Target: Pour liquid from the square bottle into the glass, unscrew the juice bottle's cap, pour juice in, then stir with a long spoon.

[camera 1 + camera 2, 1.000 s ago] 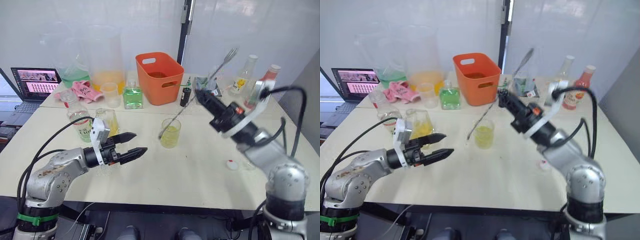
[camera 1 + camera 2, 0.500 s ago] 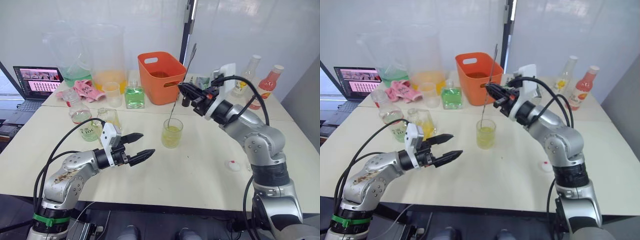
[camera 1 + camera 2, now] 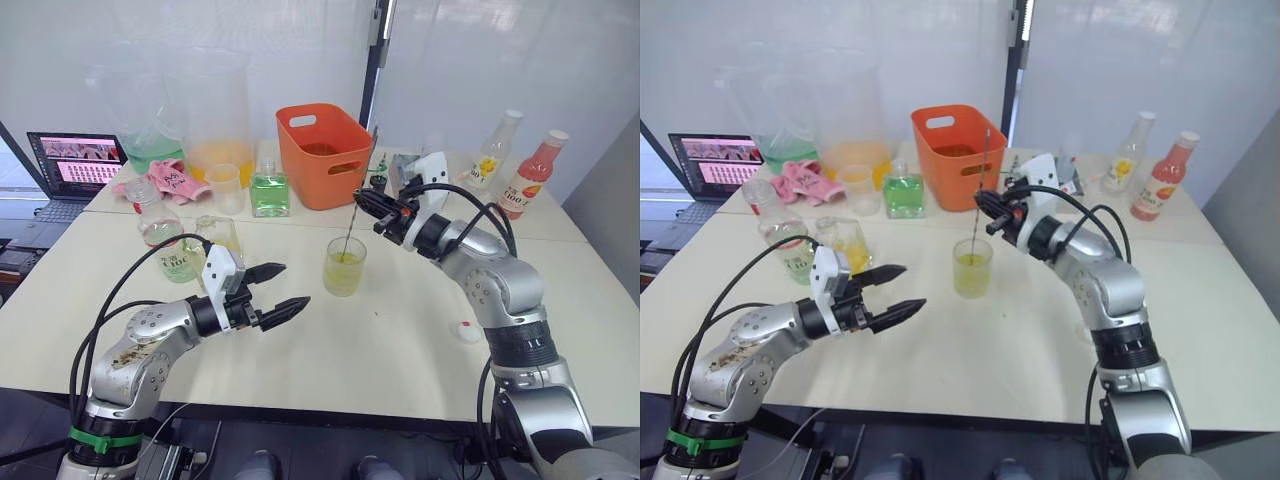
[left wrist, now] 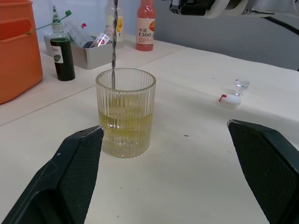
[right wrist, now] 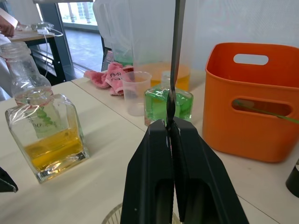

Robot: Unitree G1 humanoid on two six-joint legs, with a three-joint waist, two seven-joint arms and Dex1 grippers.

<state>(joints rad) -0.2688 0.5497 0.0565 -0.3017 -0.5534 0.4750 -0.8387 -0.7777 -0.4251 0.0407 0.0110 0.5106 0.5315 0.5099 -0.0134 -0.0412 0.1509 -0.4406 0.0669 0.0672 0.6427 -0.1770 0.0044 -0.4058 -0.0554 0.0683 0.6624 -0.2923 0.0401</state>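
Left eye view runs from the juice bottle (image 3: 163, 243) and square bottle (image 3: 217, 240), standing together near the counter's (image 3: 400, 340) left edge, past the left gripper (image 3: 283, 292), fingers apart and empty, to the glass (image 3: 344, 266) mid-counter, part full of yellow-green liquid. Above it the right gripper (image 3: 358, 199) is clamped on the spoon (image 3: 347, 236), whose stem dips into the glass. Farther right lies the cap (image 3: 467, 331). Both pours look done; stirring is in hand, calling for small circles without tipping the glass.
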